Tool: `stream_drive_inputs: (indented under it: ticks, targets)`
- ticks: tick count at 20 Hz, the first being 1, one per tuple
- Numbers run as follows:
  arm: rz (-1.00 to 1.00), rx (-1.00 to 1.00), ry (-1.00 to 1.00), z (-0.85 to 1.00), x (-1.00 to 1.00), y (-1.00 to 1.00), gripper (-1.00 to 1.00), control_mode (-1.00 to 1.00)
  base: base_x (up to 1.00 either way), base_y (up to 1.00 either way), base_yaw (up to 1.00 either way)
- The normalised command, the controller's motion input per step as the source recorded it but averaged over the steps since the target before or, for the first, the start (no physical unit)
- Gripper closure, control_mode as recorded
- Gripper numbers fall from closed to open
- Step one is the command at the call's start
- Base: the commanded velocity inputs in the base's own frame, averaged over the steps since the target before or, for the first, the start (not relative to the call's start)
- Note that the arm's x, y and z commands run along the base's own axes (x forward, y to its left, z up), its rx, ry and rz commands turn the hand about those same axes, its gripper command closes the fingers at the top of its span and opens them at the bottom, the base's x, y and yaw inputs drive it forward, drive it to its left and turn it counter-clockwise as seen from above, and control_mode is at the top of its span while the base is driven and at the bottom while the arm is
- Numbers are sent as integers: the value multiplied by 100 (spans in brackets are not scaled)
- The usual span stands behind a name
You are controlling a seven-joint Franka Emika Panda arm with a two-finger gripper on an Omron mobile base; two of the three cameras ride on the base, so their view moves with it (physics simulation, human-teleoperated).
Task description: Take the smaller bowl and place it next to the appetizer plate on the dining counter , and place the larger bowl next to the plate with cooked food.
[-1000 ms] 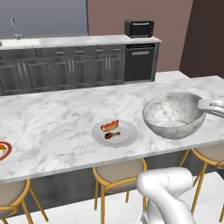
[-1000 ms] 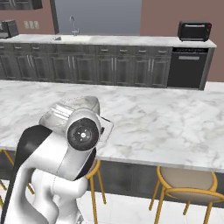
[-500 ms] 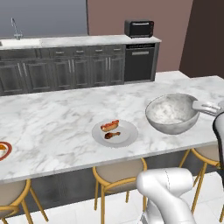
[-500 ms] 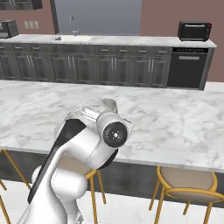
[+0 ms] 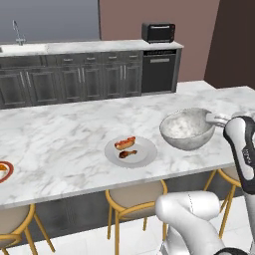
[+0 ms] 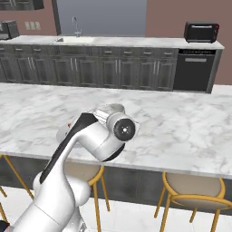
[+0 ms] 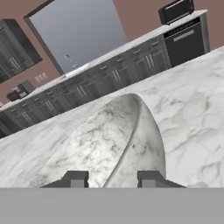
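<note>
**Inspector A:** Where is the larger bowl?

**Inspector B:** The larger bowl (image 5: pixel 187 129), grey-white and marbled, is over the right part of the desk (image 5: pixel 64 144), the long marble-topped island. In the left base view it sits to the right of the plate with cooked food (image 5: pixel 130 151), near it but apart, with bare marble showing between them. I cannot tell whether its foot rests on the marble or hangs just above it.

**Inspector A:** And the gripper?

**Inspector B:** The gripper (image 7: pixel 108 178) is at the bowl's right-hand rim. In the hand view its two dark fingertips (image 7: pixel 75 178) stand one on each side of the bowl's wall, one inside and one outside, with the rim running up between them. It is pinching the larger bowl by the rim, jaws partly closed on the wall.

**Inspector A:** The plate's contents?

**Inspector B:** Two reddish-brown food pieces on a white round plate, close to the near edge of the desk.

**Inspector A:** Anything else of the task on the desk?

**Inspector B:** At the far left edge of the left base view, the appetizer plate (image 5: pixel 4 171) with its red-orange rim is partly cut off by the frame. It is well apart from the larger bowl.

**Inspector A:** Surroundings?

**Inspector B:** Stools (image 5: pixel 134 198) with tan seats stand under the near side of the desk. Behind it runs a dark cabinet line with a toaster oven (image 5: pixel 158 32) on top and a sink tap (image 5: pixel 18 33) to the left. In the right base view the arm's wrist stands in front of the desk and hides part of the bowl.
</note>
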Motion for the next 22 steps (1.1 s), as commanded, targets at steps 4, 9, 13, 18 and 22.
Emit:
stream_drive_inputs:
  ticks: [4, 9, 13, 18, 22]
  targets:
    - [0, 0, 4, -21, 46, -9, 100, -100, 0, 0, 0]
    - [0, 0, 0, -31, 53, -19, 100, -100, 0, 0, 0]
    - [1, 0, 0, -33, 49, -15, 100, -100, 0, 0, 0]
    - [2, 0, 0, -32, 44, -7, 100, -100, 0, 0, 0]
    - [2, 0, 0, -26, 36, -1, 100, -100, 0, 0, 0]
